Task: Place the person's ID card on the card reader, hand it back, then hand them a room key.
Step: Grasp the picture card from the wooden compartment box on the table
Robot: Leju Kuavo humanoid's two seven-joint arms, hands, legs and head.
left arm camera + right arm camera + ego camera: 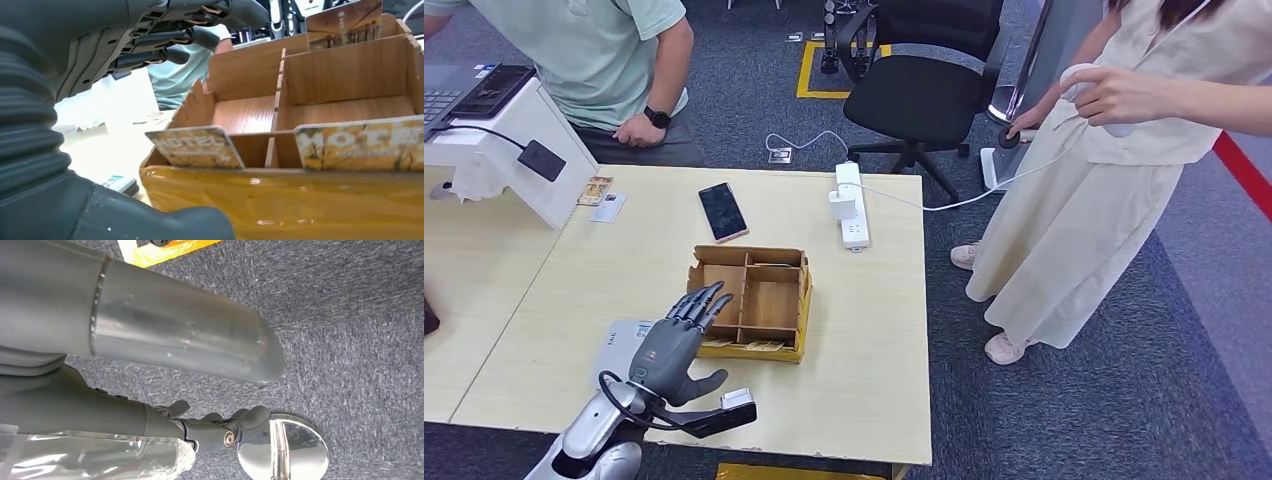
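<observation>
Pale wood covers the table, and in the head view a compartmented wooden tray sits near its middle, with hotel key cards slotted along its near edge. The left hand hovers at the tray's left side, fingers spread and reaching over the rim, thumb out, grasping nothing. A light card lies flat near the white card reader stand at the far left corner, beside a patterned card; I cannot tell which is the ID. A phone and a power strip lie farther back. 1 person in a green shirt sits behind the table; another in a cream dress stands at the right. The left wrist view shows the hand's dark fingers stretched out above the tray's compartments, apart from the 2 key cards standing in the near slots, with a 3rd card upright at the far wall. In the right wrist view, the right hand hangs over grey carpet, fingers curled inward around nothing.
</observation>
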